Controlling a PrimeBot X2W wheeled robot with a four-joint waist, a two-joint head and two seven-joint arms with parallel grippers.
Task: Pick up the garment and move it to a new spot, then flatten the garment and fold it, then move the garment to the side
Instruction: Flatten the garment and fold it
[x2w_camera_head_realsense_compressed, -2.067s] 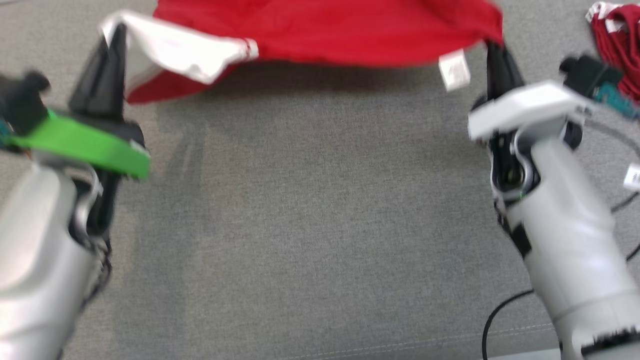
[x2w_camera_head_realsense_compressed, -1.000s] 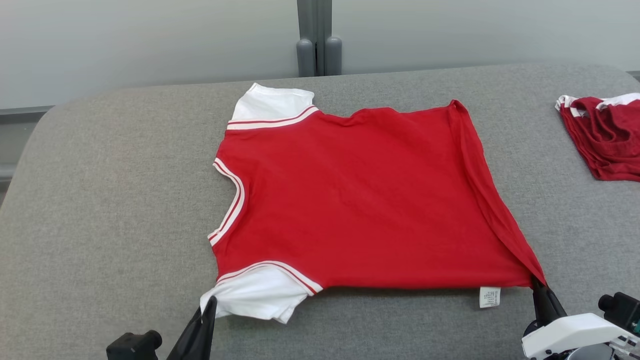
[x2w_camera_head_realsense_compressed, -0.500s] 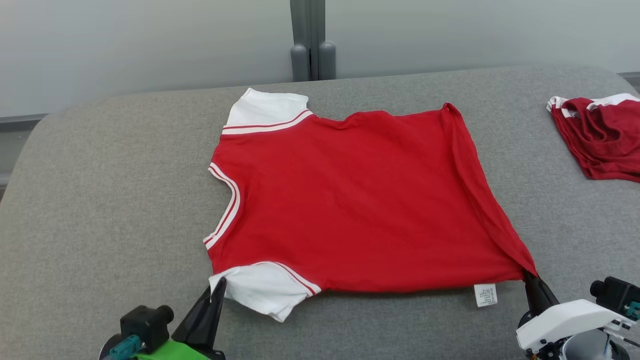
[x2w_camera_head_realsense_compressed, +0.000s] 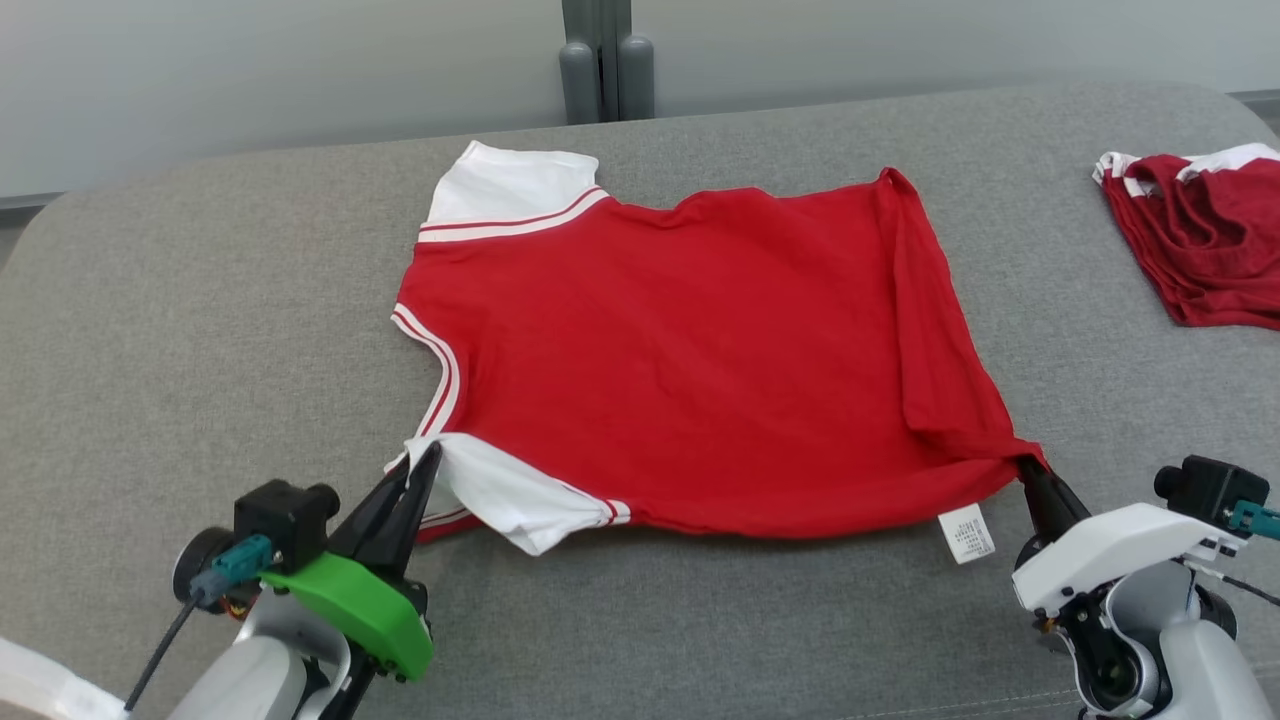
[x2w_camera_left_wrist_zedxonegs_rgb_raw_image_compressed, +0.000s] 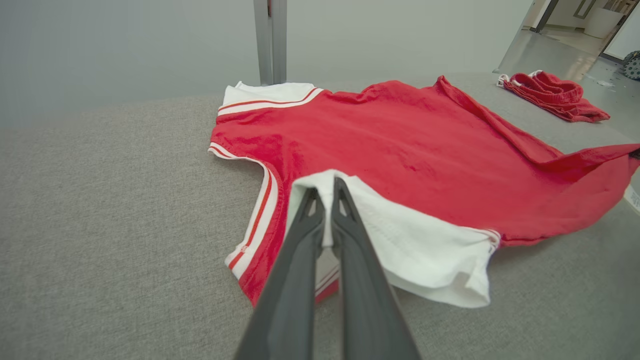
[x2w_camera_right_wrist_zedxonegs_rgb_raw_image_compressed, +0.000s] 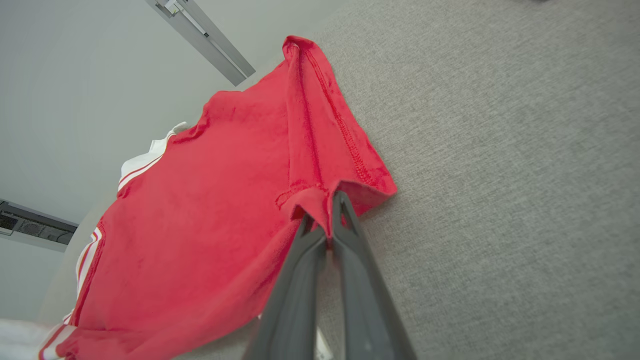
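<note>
The garment (x2w_camera_head_realsense_compressed: 690, 350) is a red T-shirt with white sleeves and striped trim, spread across the grey padded table (x2w_camera_head_realsense_compressed: 200, 300), neck opening to the left. My left gripper (x2w_camera_head_realsense_compressed: 425, 458) is shut on the near white sleeve (x2w_camera_left_wrist_zedxonegs_rgb_raw_image_compressed: 400, 235), lifting its edge. My right gripper (x2w_camera_head_realsense_compressed: 1028, 468) is shut on the near hem corner (x2w_camera_right_wrist_zedxonegs_rgb_raw_image_compressed: 320, 197), which bunches into a raised fold. A white care label (x2w_camera_head_realsense_compressed: 966, 533) hangs under the near edge. The same shirt (x2w_camera_left_wrist_zedxonegs_rgb_raw_image_compressed: 400, 145) lies ahead of the left gripper (x2w_camera_left_wrist_zedxonegs_rgb_raw_image_compressed: 326, 187), and my right gripper (x2w_camera_right_wrist_zedxonegs_rgb_raw_image_compressed: 324, 202) pinches red cloth (x2w_camera_right_wrist_zedxonegs_rgb_raw_image_compressed: 210, 200).
Another red garment pile (x2w_camera_head_realsense_compressed: 1200, 240) lies crumpled at the table's far right, also visible (x2w_camera_left_wrist_zedxonegs_rgb_raw_image_compressed: 550, 92) in the left wrist view. A grey post (x2w_camera_head_realsense_compressed: 597, 60) stands behind the table against a pale wall. Bare grey surface spreads left of the shirt and along the near edge.
Both grippers have moved forward up the picture with the sleeve and hem corner, so the near edge has slackened and folded inward. The camera has also tilted slightly.
</note>
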